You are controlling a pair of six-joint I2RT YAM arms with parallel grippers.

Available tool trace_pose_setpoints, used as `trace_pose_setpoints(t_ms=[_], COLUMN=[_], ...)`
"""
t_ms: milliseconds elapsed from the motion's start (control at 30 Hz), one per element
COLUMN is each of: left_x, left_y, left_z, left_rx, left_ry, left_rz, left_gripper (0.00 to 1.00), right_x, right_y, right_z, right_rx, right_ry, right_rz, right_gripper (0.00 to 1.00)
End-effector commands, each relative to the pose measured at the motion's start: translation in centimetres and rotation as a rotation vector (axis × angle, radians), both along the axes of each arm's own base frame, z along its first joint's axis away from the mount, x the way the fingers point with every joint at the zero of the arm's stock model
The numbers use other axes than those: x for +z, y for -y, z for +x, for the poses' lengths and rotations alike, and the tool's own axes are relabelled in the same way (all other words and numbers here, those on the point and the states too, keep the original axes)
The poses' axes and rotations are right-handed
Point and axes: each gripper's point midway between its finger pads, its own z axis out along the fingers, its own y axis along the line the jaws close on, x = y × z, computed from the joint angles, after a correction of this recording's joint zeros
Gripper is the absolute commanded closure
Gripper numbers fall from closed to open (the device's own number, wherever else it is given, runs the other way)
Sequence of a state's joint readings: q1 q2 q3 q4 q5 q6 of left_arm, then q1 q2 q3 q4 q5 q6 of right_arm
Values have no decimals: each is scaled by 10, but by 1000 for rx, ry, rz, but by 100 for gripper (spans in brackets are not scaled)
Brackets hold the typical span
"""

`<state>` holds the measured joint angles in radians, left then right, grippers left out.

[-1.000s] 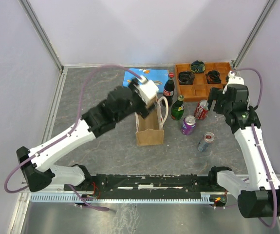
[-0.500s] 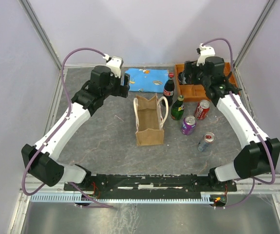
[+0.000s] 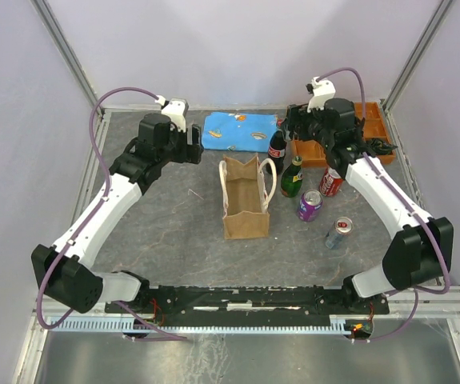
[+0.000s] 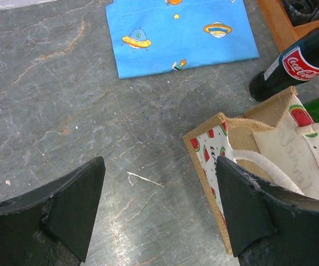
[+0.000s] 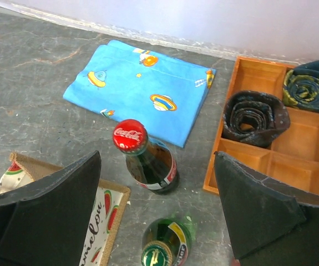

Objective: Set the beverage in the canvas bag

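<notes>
Bag (image 3: 245,204) upright, mouth up, centre | Coke bottle (image 5: 146,158) standing just past its far-right corner, long axis vertical | right gripper (image 5: 155,166) spread wide, empty, just right of the bottle's top with the cap still ahead of the jaws; it's your nearer arm, probably move in towards the bottle | left gripper (image 4: 159,166) spread, empty, over table (image 4: 65,111) far-left of bag

Lab robot cell: plain white walls (image 3: 238,48), aluminium posts (image 3: 66,52), grey marbled tabletop (image 3: 174,232)
</notes>
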<state>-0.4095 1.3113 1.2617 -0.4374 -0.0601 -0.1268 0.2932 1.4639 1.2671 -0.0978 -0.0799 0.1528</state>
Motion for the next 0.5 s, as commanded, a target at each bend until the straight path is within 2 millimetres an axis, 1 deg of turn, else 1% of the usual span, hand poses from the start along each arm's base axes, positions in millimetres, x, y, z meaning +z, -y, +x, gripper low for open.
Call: trace_pose_setpoints(t_ms=[0, 133, 300, 467], left_x=[15, 13, 10, 5], left_y=[7, 11, 14, 15], left_z=[3, 8, 14, 15], left_rx=[-9, -20, -28, -30], left_ry=[42, 35, 32, 20], left_rz=[-65, -67, -64, -61], left_gripper=[13, 14, 14, 14], right_x=[15, 5, -8, -18], right_y=[-20, -28, -43, -46], right_z=[10, 19, 25, 35], right_rx=[54, 66, 88, 74], right_ry=[78, 68, 51, 52], right_rz=[38, 40, 32, 23], right_gripper=[10, 10, 10, 10])
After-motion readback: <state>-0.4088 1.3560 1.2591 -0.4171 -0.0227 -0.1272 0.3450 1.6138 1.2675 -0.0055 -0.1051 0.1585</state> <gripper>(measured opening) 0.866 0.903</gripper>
